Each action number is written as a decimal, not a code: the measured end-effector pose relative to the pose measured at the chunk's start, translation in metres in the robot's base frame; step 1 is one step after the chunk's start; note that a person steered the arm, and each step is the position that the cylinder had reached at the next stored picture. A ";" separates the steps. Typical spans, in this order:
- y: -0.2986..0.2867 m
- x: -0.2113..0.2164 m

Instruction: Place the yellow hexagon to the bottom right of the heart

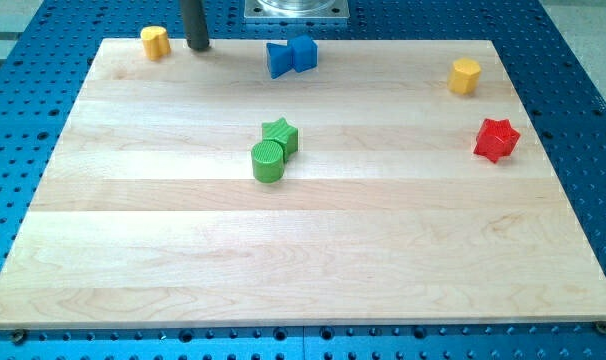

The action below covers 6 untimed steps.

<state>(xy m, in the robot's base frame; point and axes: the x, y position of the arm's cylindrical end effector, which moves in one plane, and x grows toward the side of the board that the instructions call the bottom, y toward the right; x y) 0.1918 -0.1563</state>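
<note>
Seven blocks on the wooden worktop (303,260). Yellow hexagon (465,75): view's upper right, just above the red star (496,139). Yellow heart (155,41): view's top left corner. My tip (198,46): just right of the yellow heart, apart from it; the arm carries no gripper, so nothing is held. Two blue blocks (290,55), shapes unclear: top centre, touching. Green star (281,134) and green cylinder (268,160): centre, touching.

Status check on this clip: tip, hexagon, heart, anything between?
My tip at top left, just right of the yellow heart. Yellow hexagon far off at top right, untouched. Blue blocks sit between them along the top edge.
</note>
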 end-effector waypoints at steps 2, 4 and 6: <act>-0.070 0.022; 0.024 0.104; 0.280 0.077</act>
<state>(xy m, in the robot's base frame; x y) 0.2686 0.1233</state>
